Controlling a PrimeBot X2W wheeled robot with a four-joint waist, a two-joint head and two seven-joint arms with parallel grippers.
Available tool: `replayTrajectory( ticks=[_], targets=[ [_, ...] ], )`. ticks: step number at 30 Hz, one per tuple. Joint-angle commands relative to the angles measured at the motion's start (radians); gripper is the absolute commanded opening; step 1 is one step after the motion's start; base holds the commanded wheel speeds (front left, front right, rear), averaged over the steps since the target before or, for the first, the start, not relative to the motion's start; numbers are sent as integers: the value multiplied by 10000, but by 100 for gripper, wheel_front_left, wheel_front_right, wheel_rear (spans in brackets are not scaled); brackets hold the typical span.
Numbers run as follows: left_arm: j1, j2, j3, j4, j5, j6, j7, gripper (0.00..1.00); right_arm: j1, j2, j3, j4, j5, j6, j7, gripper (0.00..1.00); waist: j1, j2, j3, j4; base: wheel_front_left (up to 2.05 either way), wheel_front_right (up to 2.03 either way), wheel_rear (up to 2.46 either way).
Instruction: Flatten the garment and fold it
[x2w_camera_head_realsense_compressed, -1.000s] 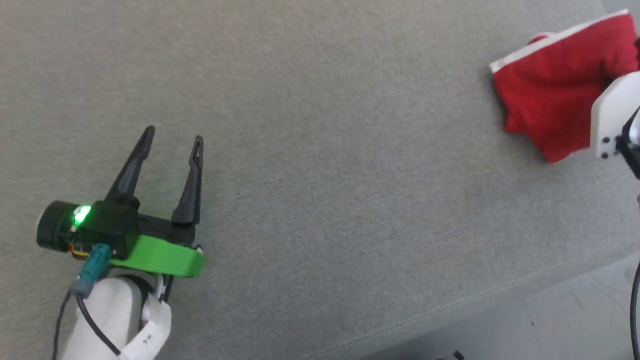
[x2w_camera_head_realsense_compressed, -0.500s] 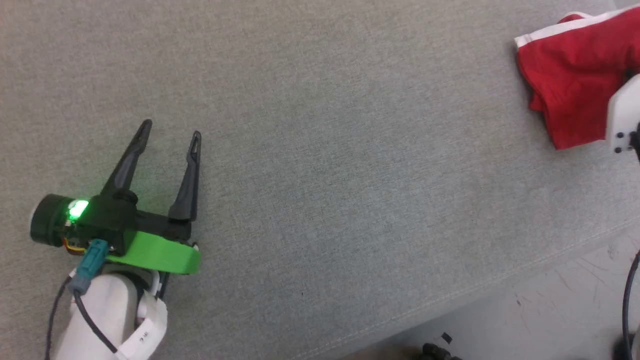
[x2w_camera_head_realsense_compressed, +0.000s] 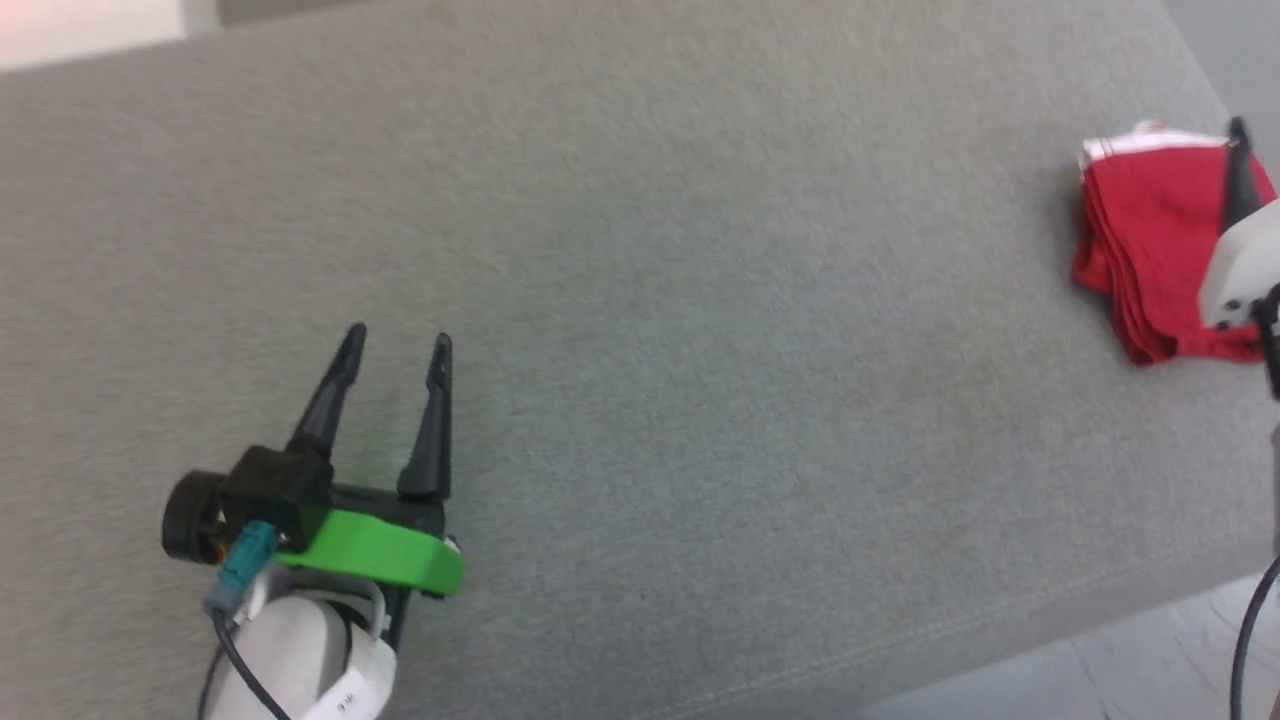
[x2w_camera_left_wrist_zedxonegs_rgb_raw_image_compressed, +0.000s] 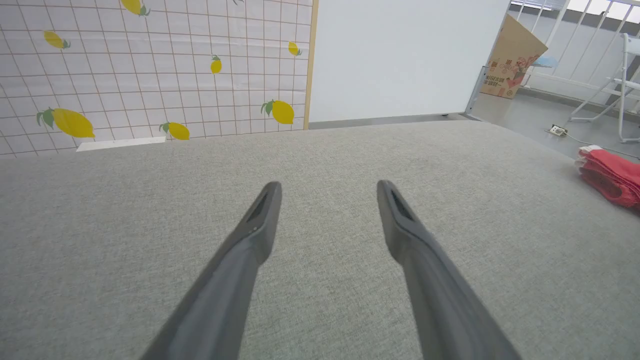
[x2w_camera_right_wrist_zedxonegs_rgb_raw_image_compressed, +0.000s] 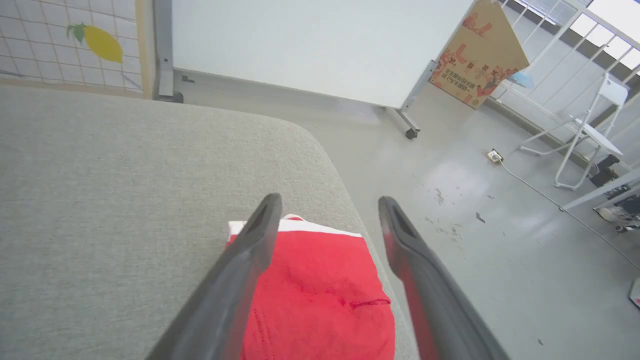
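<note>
Right end effector (x2w_camera_right_wrist_zedxonegs_rgb_raw_image_compressed: 327, 212) just let go, fingers apart over garment (x2w_camera_right_wrist_zedxonegs_rgb_raw_image_compressed: 320, 300), now a folded stack at surface (x2w_camera_head_realsense_compressed: 700, 350) edge; left end effector (x2w_camera_head_realsense_compressed: 397, 345) apart, idle, so fold looks done.

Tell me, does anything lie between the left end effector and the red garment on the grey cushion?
Nothing visible does. Between the left end effector and the red garment there is just bare grey cushion. The garment sits folded near the cushion's right edge, with the right end effector open over it.
</note>
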Motion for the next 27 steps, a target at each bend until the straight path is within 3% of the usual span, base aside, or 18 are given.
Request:
replayTrajectory(
  ticks=[1, 7, 13, 20, 27],
  targets=[
    [121, -115, 59, 13, -111, 57, -48, 100, 287, 78, 219, -250, 347, -15, -298, 100, 0, 0, -1081, 834, 0, 0, 0],
    [474, -498, 236, 146, -142, 26, -51, 100, 1657, 297, 1157, -1737, 1933, -15, -1180, 100, 0, 0, -1870, 1489, 0, 0, 0],
    [698, -767, 396, 254, -250, -27, -52, 100, 3668, 754, 1092, -3752, 3070, -15, -1553, 100, 0, 0, -2372, 2308, 0, 0, 0],
    [1043, -918, 552, 324, -282, -66, -52, 100, 5718, 1609, 945, -5746, 2772, -15, -1701, 100, 0, 0, -2643, 3011, 0, 0, 0],
    [1297, -969, 543, 430, -275, -102, -52, 100, 7170, 2100, 1169, -6694, 2222, -15, -1760, 100, 0, 0, -2769, 3387, 0, 0, 0]
  ],
)
